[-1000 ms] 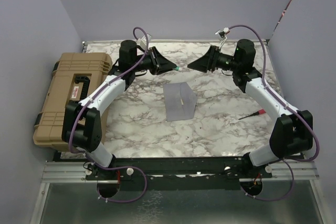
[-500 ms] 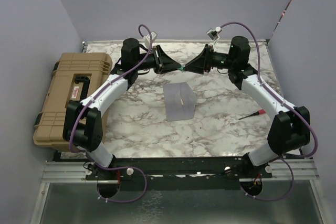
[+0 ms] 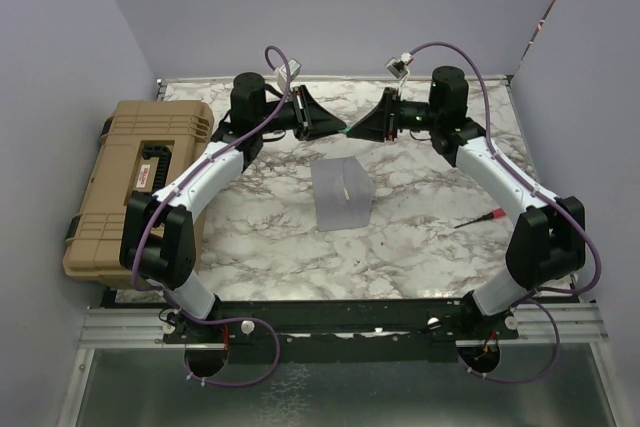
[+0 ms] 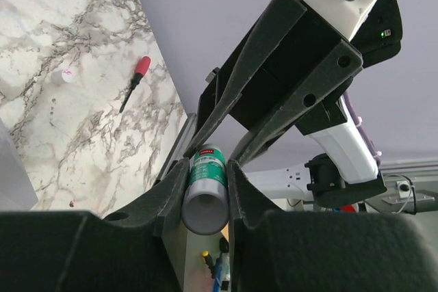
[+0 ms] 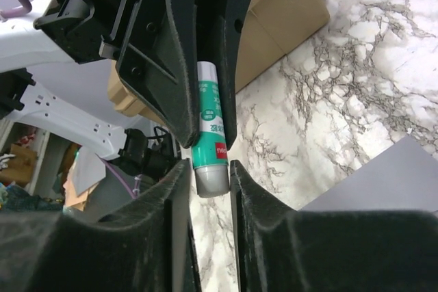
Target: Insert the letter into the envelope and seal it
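env (image 3: 342, 202) lies flat mid table (image 3: 420, 237), well apart from both pincers, letter (image 3: 345, 190) seen only as a pale sliver on it so prob. inserted; l pincer (image 4: 205, 200) and r pincer (image 5: 209, 182) each clamped narrow on one glue stick (image 5: 209, 117) held aloft, gluing and sealing not yet done.

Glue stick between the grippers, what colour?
Glue stick: green and white, grey end; right wrist view shows it best.
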`<action>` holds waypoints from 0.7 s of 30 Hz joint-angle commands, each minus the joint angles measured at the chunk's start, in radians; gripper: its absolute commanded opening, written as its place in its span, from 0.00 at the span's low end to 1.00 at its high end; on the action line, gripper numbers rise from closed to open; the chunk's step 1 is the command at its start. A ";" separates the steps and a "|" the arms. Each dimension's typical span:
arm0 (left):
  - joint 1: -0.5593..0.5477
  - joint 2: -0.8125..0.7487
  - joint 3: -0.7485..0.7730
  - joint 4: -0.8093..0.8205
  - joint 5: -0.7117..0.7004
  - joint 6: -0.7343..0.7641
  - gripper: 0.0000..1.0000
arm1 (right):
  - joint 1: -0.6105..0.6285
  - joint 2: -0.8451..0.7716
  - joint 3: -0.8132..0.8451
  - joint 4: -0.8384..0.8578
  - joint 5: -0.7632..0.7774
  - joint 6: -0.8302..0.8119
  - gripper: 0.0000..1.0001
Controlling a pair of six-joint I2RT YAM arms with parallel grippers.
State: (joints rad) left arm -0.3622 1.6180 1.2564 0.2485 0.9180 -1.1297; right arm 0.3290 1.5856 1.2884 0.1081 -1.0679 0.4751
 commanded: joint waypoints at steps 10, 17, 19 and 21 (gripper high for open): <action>-0.016 -0.033 0.015 0.097 -0.027 -0.042 0.52 | 0.010 -0.067 -0.103 0.278 0.128 0.236 0.00; -0.024 -0.017 0.038 0.319 -0.250 -0.103 0.72 | 0.010 -0.211 -0.266 0.446 0.522 0.432 0.00; -0.036 -0.017 0.018 0.388 -0.326 -0.103 0.72 | 0.010 -0.234 -0.278 0.447 0.577 0.450 0.00; -0.055 -0.007 0.004 0.449 -0.380 -0.105 0.71 | 0.009 -0.235 -0.262 0.426 0.585 0.465 0.00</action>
State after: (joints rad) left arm -0.3874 1.6176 1.2694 0.4976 0.7265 -1.2213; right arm 0.3355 1.3865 1.0172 0.4587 -0.6540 0.8562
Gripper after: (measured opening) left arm 0.717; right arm 0.183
